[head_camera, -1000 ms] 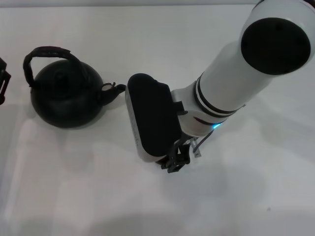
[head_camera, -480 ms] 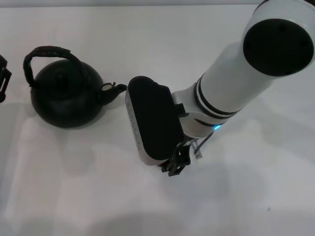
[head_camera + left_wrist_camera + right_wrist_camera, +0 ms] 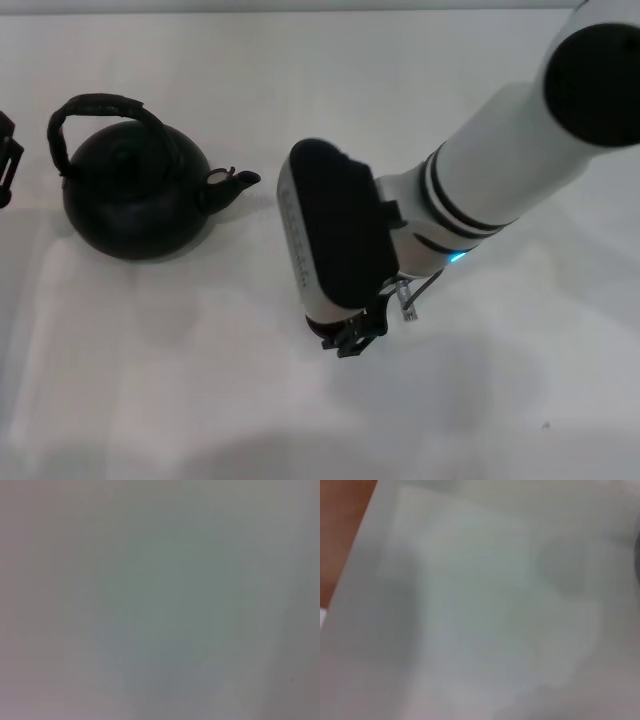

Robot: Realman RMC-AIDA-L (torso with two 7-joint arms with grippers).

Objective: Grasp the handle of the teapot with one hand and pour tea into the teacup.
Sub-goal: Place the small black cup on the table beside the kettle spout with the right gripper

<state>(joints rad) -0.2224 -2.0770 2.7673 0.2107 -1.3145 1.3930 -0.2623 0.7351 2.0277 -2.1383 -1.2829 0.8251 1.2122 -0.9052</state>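
While the head view shows the large round matte black teapot (image 3: 135, 197) sitting untouched on the white tabletop (image 3: 200, 400), at the robot's left side, the step in hand is judged to be the right gripper letting go of the teacup and drawing back. Its arched black hoop handle with the rough wrapped top (image 3: 98, 108) stands upright over the lid, and the short spout (image 3: 238, 181) points toward the right arm. The right gripper (image 3: 352, 338) hangs low over the table, well apart from the teapot; its fingers are mostly hidden under the white-and-black wrist housing, so whether they are parted or closed cannot be told. The left gripper (image 3: 6, 160) shows only as a dark sliver at the frame edge, just beside the handle, state also not readable. The small dark teacup cannot be made out in this view; it may be hidden under the right arm. The left wrist view gives only a blank pale surface, nothing usable. The right wrist view gives blurred white table and a brown strip at one edge, no teapot, no cup. To grasp the teapot well: come in on the wrapped top of the hoop from above, jaws straddling it squarely, close fully before lifting, keep the pot level, and confirm the cup's position before tilting the spout.
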